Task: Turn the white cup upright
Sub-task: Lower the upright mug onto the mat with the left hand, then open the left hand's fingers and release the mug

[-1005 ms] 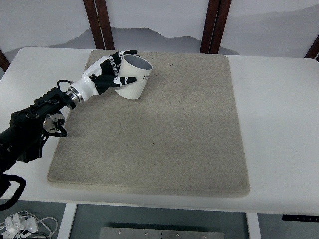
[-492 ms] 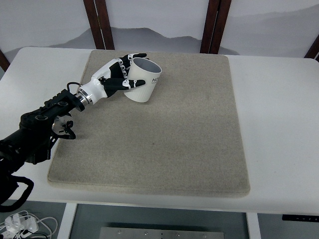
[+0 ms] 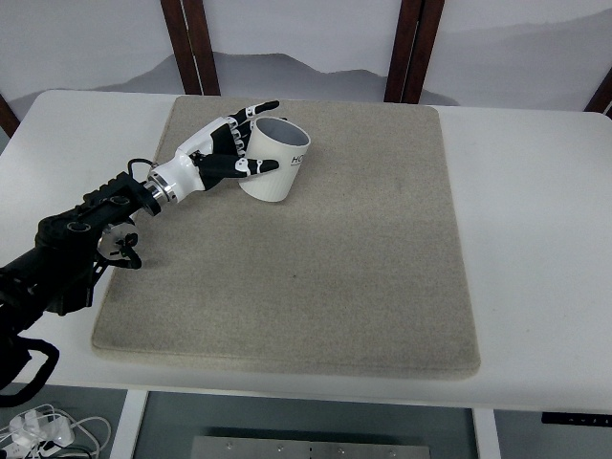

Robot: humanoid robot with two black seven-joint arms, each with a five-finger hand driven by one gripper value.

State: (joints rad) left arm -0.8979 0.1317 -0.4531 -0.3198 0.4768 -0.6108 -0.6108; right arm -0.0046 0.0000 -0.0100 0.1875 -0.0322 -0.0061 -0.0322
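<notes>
Since the earlier frame the white cup (image 3: 274,160) has stayed mouth-up but still leans to the right on the grey mat (image 3: 316,277), near the mat's far-left corner toward the desk's (image 3: 535,220) far edge, and the fingers (image 3: 256,111) of my left robot hand (image 3: 228,145) have loosened and spread. I judge the flip essentially done: the hand is wide, holding nothing firmly, fingers splayed along the cup's left side, so only the cup's settling upright and the withdrawal remain. I cannot tell whether fingertips yet touch the wall, the base contact is hidden, the cup's lettering is cut off, and the right arm is out of view.
</notes>
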